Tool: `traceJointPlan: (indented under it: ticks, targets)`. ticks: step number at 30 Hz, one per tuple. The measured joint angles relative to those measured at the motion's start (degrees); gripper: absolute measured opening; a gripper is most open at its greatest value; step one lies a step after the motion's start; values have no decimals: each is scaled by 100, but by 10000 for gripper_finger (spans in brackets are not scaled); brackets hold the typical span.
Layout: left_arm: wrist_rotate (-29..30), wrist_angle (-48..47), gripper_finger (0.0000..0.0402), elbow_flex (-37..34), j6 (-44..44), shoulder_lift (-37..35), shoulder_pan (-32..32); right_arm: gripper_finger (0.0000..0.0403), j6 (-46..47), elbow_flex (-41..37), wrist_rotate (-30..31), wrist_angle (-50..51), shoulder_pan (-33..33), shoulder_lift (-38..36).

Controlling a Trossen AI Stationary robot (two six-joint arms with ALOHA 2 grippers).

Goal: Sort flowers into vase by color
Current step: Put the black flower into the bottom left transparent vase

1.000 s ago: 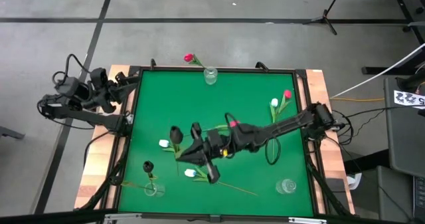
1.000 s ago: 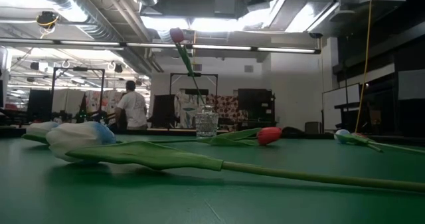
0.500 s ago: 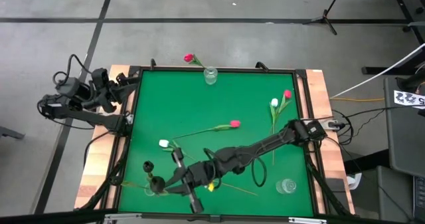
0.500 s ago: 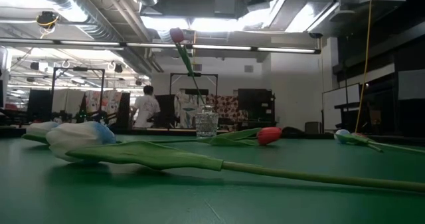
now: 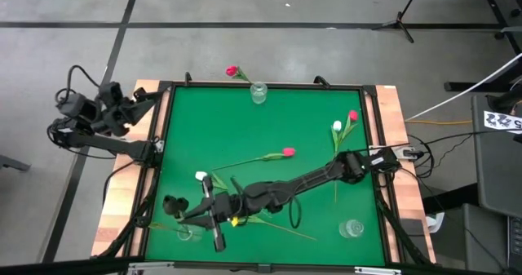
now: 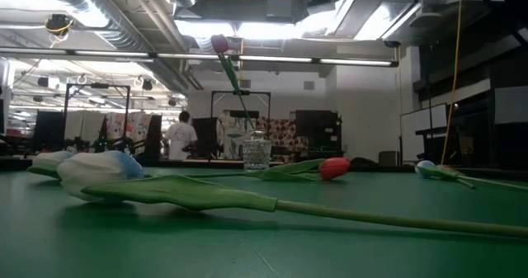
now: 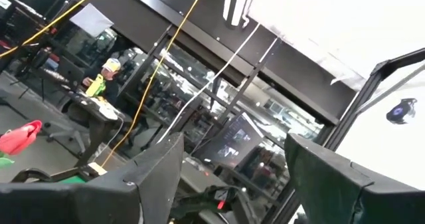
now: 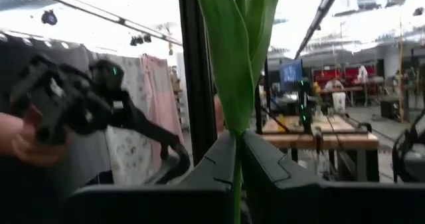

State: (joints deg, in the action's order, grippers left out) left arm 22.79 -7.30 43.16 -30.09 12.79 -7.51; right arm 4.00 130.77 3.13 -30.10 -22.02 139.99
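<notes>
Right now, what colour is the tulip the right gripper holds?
Near-black head, green stem; best in the high view.

We've got a bright green tabletop with pale wood edges, dark black arms over it. The tulips – one pink-red head mid-mat, a white one, a near-black one – all on green stems. Grey floor around.

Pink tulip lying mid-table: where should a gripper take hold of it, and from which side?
Probably midway along the thin stem, coming straight down from above with the fingers across it: the pink tulip lies flat on the green table, its stem running leftward from the head.
</notes>
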Motion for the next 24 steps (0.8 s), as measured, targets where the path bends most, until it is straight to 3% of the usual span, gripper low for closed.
traceJointPlan:
  ticks: [24]
  targets:
    - [-24, -574, 258, 0, -64, -3, 0, 14, 168, 1, -10, -292, 74, 308]
